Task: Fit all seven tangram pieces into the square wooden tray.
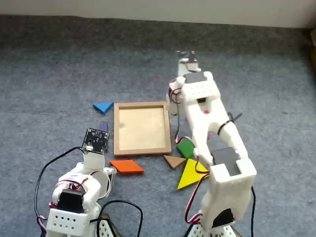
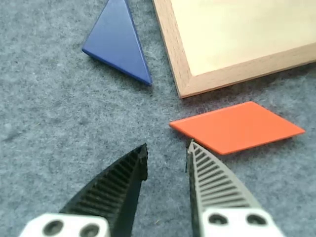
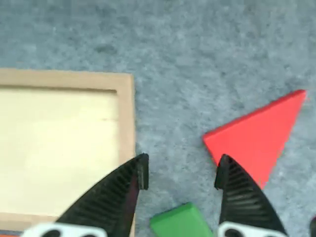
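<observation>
On grey carpet [image 1: 59, 74], wooden tray [image 1: 116, 129] with orange parallelogram [image 1: 127, 166] and brown triangle [image 1: 174, 160] nearby

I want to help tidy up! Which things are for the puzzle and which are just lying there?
For the puzzle: wooden tray, light blue triangle, dark blue triangle, orange piece, brown triangle, yellow triangle, green piece, red triangle.
Just there: grey carpet, black cable.

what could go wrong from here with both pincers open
1. The left pincer sits at the tip of the flat orange parallelogram piece, not around it; closing may just push it.
2. The right pincer seems to overhang the rim of the square wooden tray; lowering could strike it.
</observation>
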Tool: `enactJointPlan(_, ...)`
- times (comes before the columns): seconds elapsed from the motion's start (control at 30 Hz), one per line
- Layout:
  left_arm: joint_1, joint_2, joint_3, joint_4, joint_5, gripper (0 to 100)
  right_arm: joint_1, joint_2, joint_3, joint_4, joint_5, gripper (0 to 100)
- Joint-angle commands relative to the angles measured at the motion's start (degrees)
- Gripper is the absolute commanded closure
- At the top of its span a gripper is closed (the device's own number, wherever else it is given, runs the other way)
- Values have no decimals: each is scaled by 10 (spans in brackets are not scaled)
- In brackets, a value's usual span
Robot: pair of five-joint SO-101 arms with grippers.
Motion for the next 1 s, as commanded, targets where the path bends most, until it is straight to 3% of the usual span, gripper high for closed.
enactJointPlan(0.0,9,-21,11,2,4,854,-45,-38,-19,4,12,786)
enactJointPlan(0.17,9,-21,11,2,4,854,-9,-36,-19,4,11,777)
enactJointPlan(0.37,9,-21,11,2,4,854,36,-34,-17,-1,11,642)
enactJointPlan(0.97,9,-21,11,2,4,854,60,72,-34,-45,-21,641)
